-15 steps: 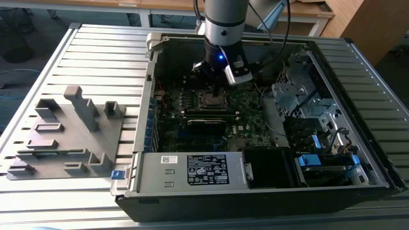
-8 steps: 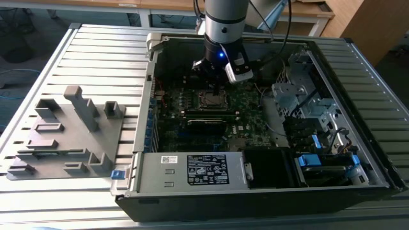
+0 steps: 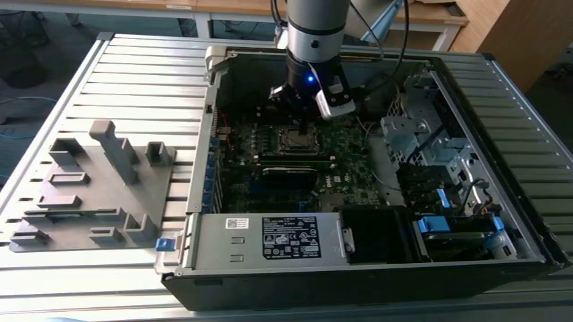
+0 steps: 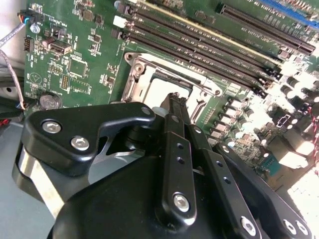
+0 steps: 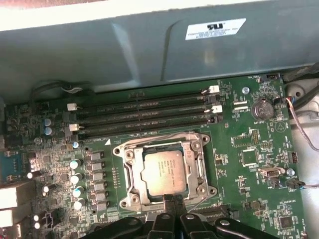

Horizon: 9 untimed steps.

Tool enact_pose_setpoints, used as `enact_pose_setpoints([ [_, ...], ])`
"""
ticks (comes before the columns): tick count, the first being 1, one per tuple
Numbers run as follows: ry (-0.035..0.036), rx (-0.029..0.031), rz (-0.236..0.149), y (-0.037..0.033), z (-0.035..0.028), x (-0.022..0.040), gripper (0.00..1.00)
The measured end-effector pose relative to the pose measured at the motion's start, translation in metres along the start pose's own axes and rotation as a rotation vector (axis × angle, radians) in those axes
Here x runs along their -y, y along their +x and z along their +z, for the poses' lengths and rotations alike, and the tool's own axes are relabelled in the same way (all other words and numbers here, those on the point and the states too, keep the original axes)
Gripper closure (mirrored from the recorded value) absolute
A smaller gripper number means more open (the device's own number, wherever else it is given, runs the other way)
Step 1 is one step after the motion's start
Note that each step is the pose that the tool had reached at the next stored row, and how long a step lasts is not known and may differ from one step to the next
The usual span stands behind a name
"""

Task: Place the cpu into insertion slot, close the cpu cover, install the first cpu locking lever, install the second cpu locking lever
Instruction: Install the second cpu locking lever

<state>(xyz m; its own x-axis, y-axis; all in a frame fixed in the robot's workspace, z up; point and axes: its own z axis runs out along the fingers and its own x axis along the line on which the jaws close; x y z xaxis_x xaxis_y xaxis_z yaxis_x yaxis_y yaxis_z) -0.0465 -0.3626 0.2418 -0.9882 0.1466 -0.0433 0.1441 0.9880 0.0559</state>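
The cpu, a silver-grey square chip, lies in the insertion slot on the green board inside the open computer case. The cpu cover, a silver frame, lies flat around the chip's edges. A thin wire lever runs along the socket's side towards the memory slots. My gripper hangs just above the socket's opposite edge, black fingers pinched together with nothing visible between them. In the second wrist view the gripper tip overlaps the chip. In the exterior view the gripper stands over the socket.
Long black memory slots run beside the socket, below the grey case wall. A coin battery and loose cables sit nearby. A grey fixture plate lies at the exterior view's left; the power supply and drive bays crowd the case.
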Motion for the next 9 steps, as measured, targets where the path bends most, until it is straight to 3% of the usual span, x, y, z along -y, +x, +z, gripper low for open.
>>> enact_pose_setpoints([
  [9, 0.0000, 0.0000, 0.000, -0.0014, -0.0005, 0.0092, 0.89],
])
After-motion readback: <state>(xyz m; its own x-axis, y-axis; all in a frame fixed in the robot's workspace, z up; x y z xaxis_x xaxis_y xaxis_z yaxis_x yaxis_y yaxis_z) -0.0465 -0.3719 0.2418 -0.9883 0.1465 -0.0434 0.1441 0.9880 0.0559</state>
